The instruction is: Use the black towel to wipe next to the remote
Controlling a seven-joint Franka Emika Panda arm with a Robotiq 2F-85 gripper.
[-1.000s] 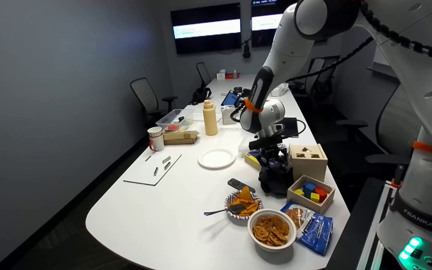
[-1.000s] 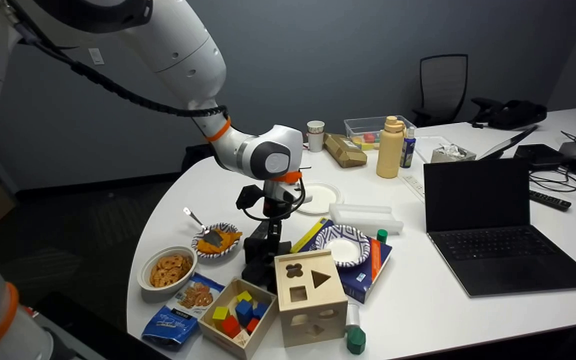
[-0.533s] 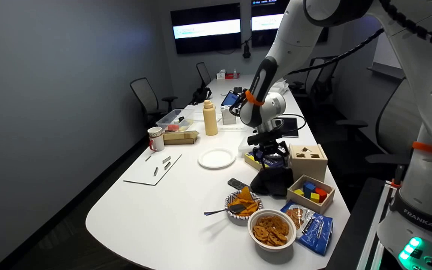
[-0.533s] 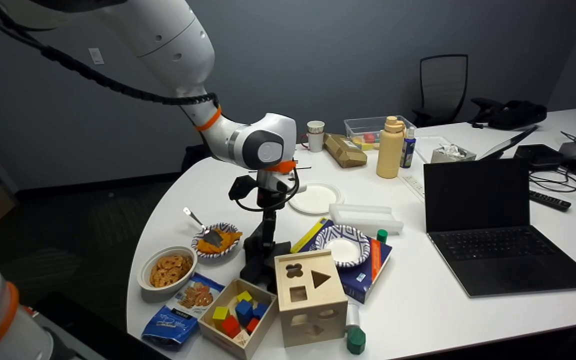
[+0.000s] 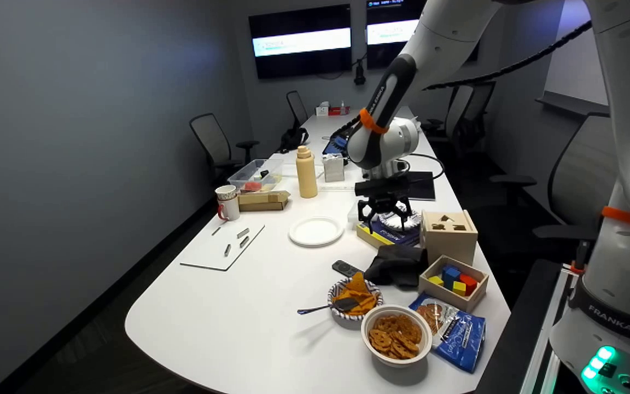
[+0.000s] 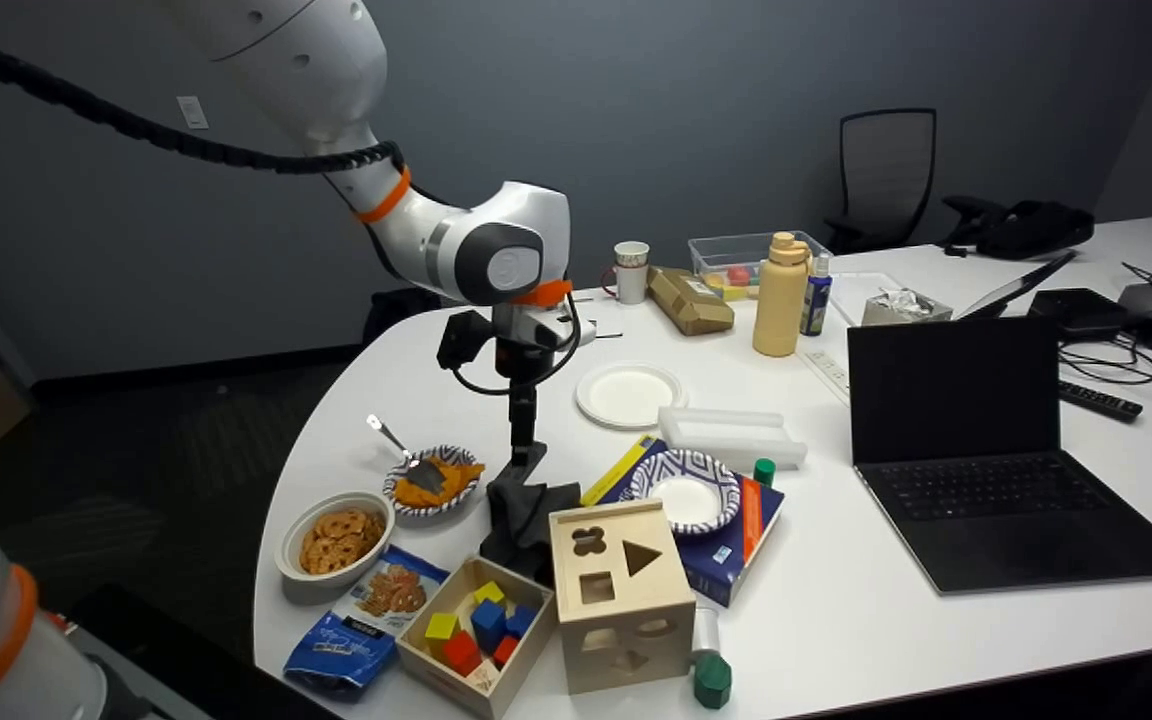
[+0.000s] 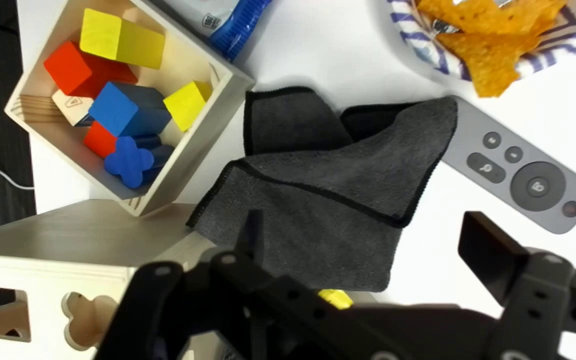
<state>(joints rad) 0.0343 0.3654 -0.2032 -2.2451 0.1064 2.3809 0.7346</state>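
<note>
The black towel (image 5: pixel 397 266) lies crumpled and folded on the white table, also seen in an exterior view (image 6: pixel 528 520) and the wrist view (image 7: pixel 313 230). The grey remote (image 5: pixel 346 268) lies beside it, and in the wrist view the towel's corner overlaps the near end of the remote (image 7: pixel 510 167). My gripper (image 5: pixel 386 229) is open and empty above the towel, apart from it; it also shows in an exterior view (image 6: pixel 524 462). In the wrist view its fingers (image 7: pixel 363 225) stand wide apart, one over the towel, one over bare table.
A wooden shape box (image 6: pixel 621 590) and a tray of blocks (image 6: pixel 476 640) border the towel. A chip bowl (image 5: pixel 356 298), pretzel bowl (image 5: pixel 397 335) and blue bag (image 5: pixel 454 334) stand nearby. A book (image 6: pixel 726 560) with a patterned plate lies behind. Another remote (image 6: pixel 1099 401) is beside the laptop (image 6: pixel 1016 520).
My gripper was low at the bunched towel, then opened and rose away from it. The towel has settled lower on the table, spreading towards the remote.
</note>
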